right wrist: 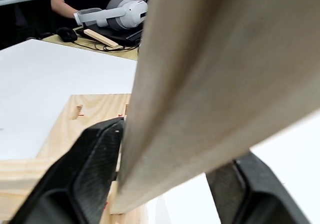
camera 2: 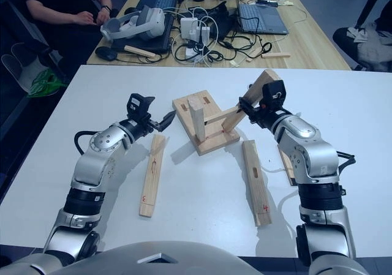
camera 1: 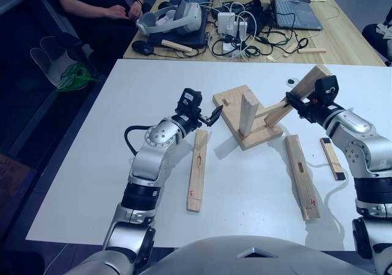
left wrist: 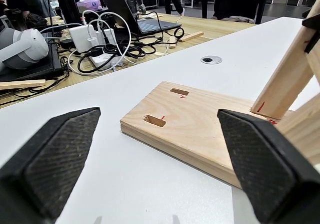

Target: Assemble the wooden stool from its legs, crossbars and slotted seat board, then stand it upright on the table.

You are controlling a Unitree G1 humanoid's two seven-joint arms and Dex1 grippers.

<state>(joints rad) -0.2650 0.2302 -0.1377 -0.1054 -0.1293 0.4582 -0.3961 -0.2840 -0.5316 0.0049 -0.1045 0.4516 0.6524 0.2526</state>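
Seat board — upright leg stands on it | left fingers apart | right fingers clamped on tilted leg

Left leg bears a red 3, right leg a red 4.

Flat slotted wooden seat board lies mid-way across the white bench, with a short wooden leg standing upright on it. A tilted wooden leg leans at the board's right edge, with the right gripper clamped around it. The left gripper sits just left of the board, fingers apart. A long wooden leg lies front-left of the board and a second long wooden leg front-right. A short wooden crossbar lies right of that one.
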